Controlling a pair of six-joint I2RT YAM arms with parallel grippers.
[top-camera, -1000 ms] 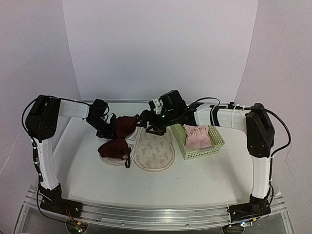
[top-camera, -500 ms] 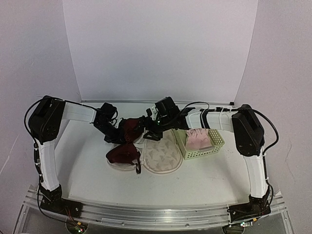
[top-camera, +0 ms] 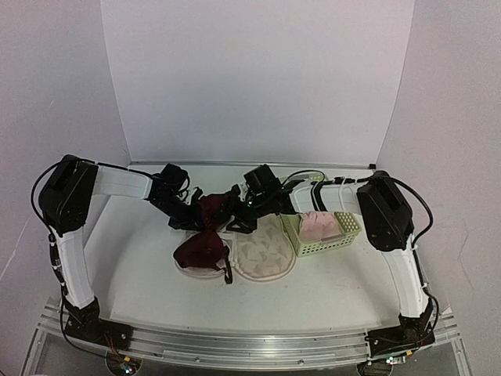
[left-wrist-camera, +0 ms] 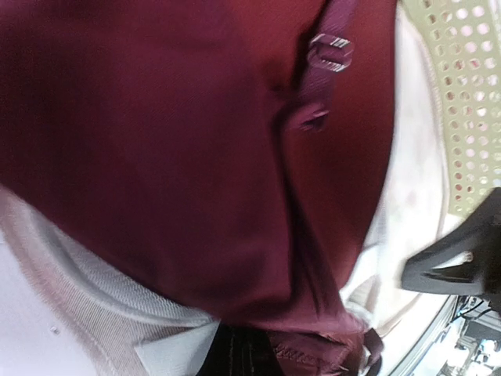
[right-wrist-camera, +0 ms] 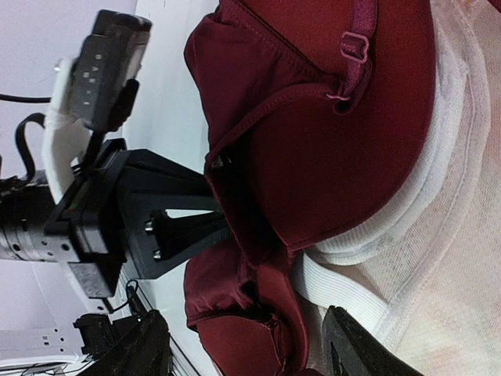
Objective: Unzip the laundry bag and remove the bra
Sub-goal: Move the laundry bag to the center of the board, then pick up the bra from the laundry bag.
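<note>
green basket (top-camera: pixel 322 247), pink cloth (top-camera: pixel 322 225) inside, white table (top-camera: pixel 141 286)

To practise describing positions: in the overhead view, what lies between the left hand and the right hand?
In the top view, one maroon cup of the bra lies between the left hand and the right hand.

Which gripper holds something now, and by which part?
The left gripper pinches the bra at the edge of one cup. The right gripper is open and holds nothing.
</note>
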